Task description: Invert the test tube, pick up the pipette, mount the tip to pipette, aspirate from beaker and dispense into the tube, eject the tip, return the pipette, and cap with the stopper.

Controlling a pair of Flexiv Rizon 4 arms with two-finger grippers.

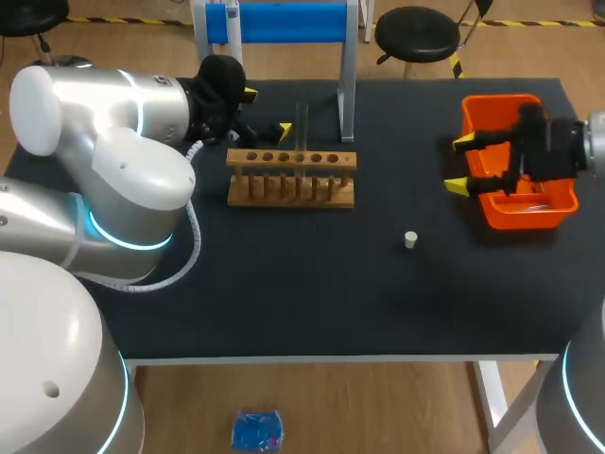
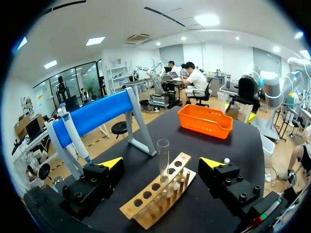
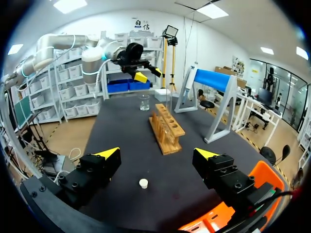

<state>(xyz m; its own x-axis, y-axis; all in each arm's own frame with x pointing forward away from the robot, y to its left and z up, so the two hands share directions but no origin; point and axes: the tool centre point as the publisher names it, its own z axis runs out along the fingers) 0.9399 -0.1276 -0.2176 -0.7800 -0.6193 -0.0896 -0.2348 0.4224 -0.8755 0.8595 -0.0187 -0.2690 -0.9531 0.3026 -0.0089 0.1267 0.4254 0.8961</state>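
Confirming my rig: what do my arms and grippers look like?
The left arm and right arm are rounded silver-white shells with blue joint rings; a white ribbed cable loops beside the left one. The left gripper and right gripper are black, blocky, with two fingers tipped in yellow wedges.

The left gripper [image 1: 267, 112] and right gripper [image 1: 458, 164] hover spread wide, pointing inward.

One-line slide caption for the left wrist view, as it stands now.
Open left end effector aimed at the wooden rack holding one standing test tube, orange bin beyond.
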